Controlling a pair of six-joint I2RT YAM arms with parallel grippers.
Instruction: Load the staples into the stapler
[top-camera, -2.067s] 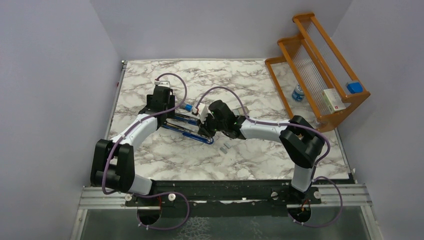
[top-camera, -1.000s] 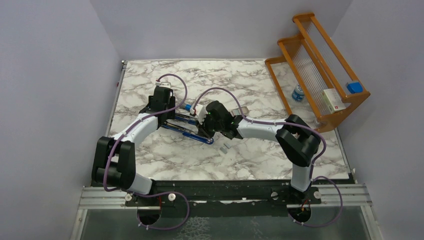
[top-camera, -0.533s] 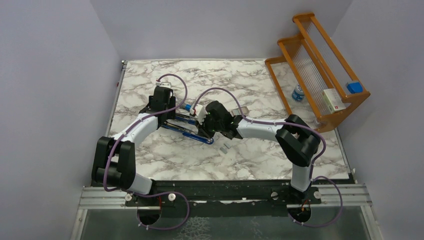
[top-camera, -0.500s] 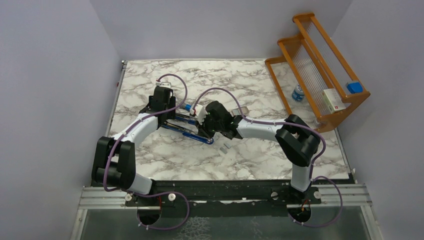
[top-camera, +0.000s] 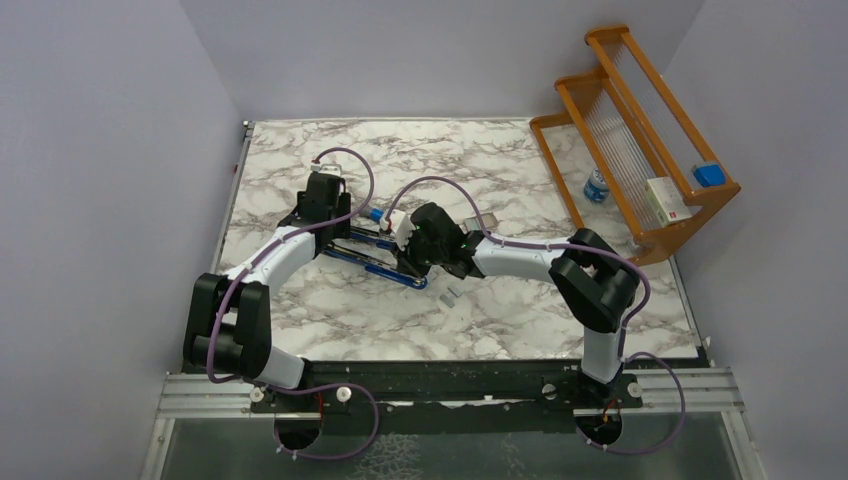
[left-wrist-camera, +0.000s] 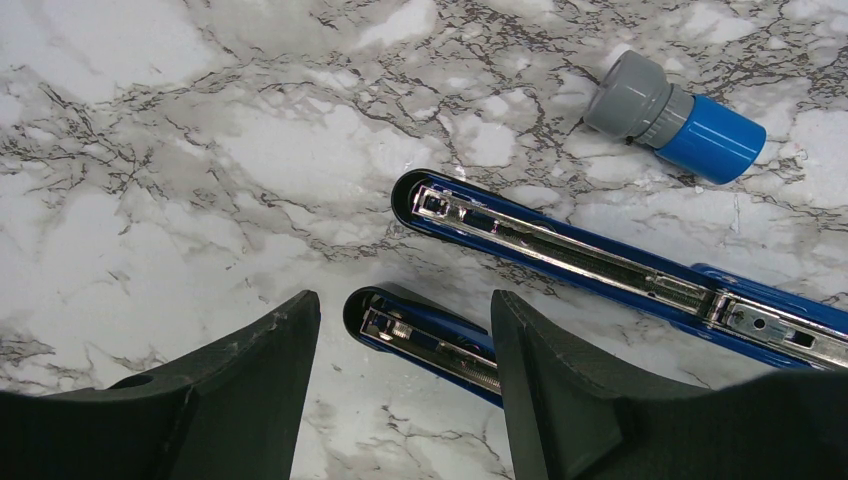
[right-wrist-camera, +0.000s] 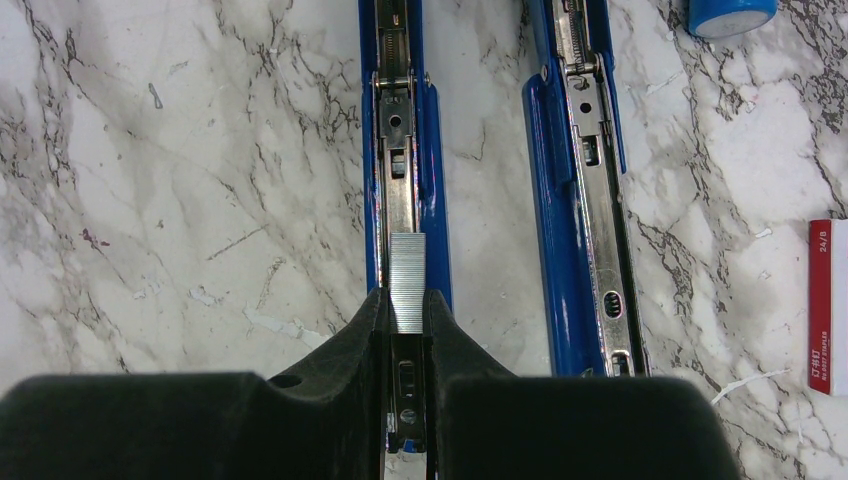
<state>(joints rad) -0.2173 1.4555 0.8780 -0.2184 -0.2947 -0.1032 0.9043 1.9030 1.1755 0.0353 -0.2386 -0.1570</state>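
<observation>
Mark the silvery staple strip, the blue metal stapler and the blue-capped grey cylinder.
silvery staple strip (right-wrist-camera: 407, 282), right wrist view, ribbed middle
blue metal stapler (left-wrist-camera: 560, 243), left wrist view, steel rail
blue-capped grey cylinder (left-wrist-camera: 675, 117), left wrist view, grey collar

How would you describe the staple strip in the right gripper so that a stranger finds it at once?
On the marble table, a blue stapler lies opened flat. Over one of its rails, the right gripper pinches a short, ribbed silver staple strip. Unlike the loose strips on the marble, it is held.
</observation>
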